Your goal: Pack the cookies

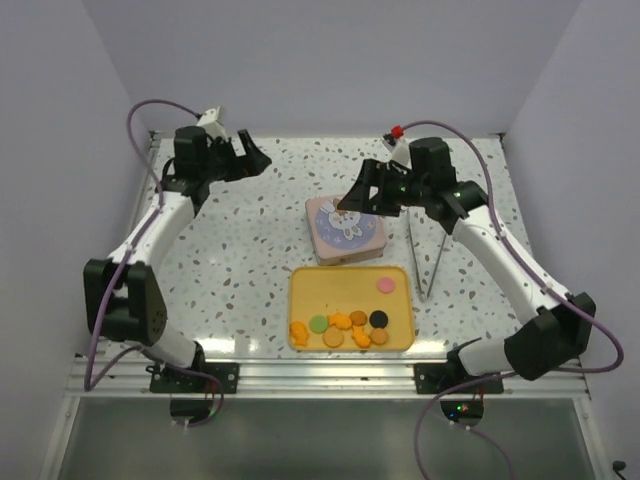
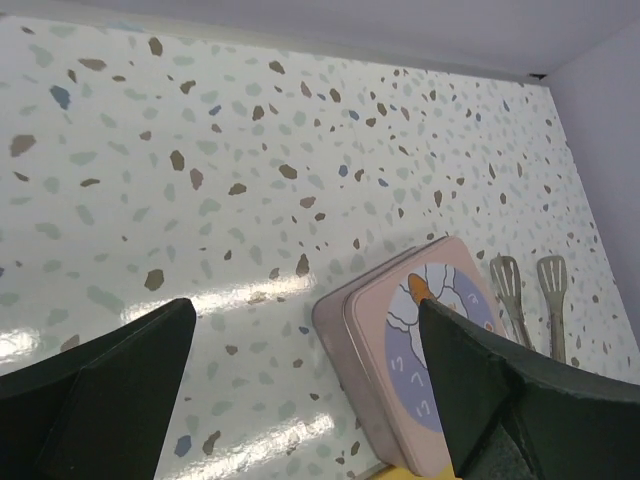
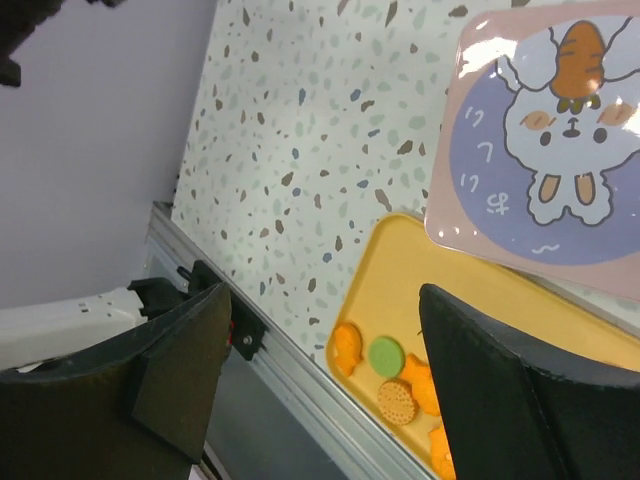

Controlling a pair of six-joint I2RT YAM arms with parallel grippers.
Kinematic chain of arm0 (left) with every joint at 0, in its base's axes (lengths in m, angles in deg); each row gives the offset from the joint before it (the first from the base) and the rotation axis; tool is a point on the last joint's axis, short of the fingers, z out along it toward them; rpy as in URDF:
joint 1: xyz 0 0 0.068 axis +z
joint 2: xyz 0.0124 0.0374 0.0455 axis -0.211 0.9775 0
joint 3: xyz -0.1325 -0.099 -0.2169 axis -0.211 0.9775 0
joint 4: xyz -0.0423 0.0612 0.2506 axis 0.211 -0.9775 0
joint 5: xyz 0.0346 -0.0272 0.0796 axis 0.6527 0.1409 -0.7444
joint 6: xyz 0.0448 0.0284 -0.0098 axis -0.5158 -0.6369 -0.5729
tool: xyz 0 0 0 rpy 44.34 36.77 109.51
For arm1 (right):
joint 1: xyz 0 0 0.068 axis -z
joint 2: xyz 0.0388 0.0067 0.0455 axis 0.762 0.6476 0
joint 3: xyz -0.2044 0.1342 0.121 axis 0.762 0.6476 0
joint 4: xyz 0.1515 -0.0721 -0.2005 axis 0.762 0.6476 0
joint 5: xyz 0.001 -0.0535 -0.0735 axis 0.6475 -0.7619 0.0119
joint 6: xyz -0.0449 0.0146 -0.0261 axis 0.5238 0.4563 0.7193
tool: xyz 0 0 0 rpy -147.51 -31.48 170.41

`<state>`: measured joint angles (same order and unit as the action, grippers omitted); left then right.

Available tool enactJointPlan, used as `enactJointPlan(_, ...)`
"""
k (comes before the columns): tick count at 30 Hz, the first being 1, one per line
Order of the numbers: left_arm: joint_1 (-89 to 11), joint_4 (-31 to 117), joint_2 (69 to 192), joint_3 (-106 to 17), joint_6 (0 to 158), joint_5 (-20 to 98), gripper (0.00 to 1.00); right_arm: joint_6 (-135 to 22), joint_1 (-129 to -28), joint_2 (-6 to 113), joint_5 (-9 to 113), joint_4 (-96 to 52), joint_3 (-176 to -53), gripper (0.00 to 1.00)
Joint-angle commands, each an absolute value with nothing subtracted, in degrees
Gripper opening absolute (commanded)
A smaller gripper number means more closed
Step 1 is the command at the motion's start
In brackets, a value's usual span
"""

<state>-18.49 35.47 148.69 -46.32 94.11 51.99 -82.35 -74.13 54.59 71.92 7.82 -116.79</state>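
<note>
Several cookies (image 1: 341,327), orange, green, black and a pink one (image 1: 384,286), lie on a yellow tray (image 1: 340,288) near the front edge. Behind the tray stands a closed pink tin (image 1: 344,229) with a rabbit on its lid; it also shows in the left wrist view (image 2: 400,350) and the right wrist view (image 3: 540,170). My left gripper (image 1: 255,155) is open and empty at the back left, above the table. My right gripper (image 1: 352,196) is open and empty, held above the tin's far right side. The right wrist view shows the tray (image 3: 400,270) and cookies (image 3: 386,356) below.
Metal tongs (image 1: 428,255) lie on the table right of the tin and tray; they also show in the left wrist view (image 2: 530,300). Walls close the back and sides. An aluminium rail (image 1: 320,372) runs along the front edge.
</note>
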Motion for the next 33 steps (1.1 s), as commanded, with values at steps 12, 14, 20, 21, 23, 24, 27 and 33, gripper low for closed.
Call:
enactJointPlan(12,-18.7,24.6,94.0,-14.9,83.8,20.3,1.00,-77.5,-74.2,17.5,58.7,15.0,-98.8,0.96)
enactJointPlan(14,-18.7,22.6,92.3,-13.0,83.5,17.6,1.00,-78.4,-74.2,13.9,57.3,17.1,-98.0,0.97)
enactJointPlan(20,-18.7,20.9,91.6,-7.4,83.3,12.3,1.00,-79.6,-74.2,6.4,51.7,22.3,-98.3,0.98)
enactJointPlan(21,-18.7,24.1,91.6,-6.9,82.9,11.9,1.00,-79.6,-74.3,5.6,50.8,23.0,-98.5,0.98)
enactJointPlan(23,-18.7,28.2,91.6,-3.7,80.8,11.7,1.00,-79.5,-74.2,3.8,48.6,24.8,-99.0,0.98)
enactJointPlan(24,-18.7,33.4,92.2,-2.3,79.7,11.6,1.00,-79.5,-74.2,3.2,48.1,25.3,-99.1,0.98)
enactJointPlan(27,-18.7,43.5,94.3,3.7,76.3,8.1,1.00,-79.2,-74.2,0.7,47.2,27.1,-98.6,0.99)
enactJointPlan(33,-18.5,62.7,104.5,15.4,77.8,2.3,1.00,-78.1,-74.3,-3.6,46.0,29.3,-96.3,0.99)
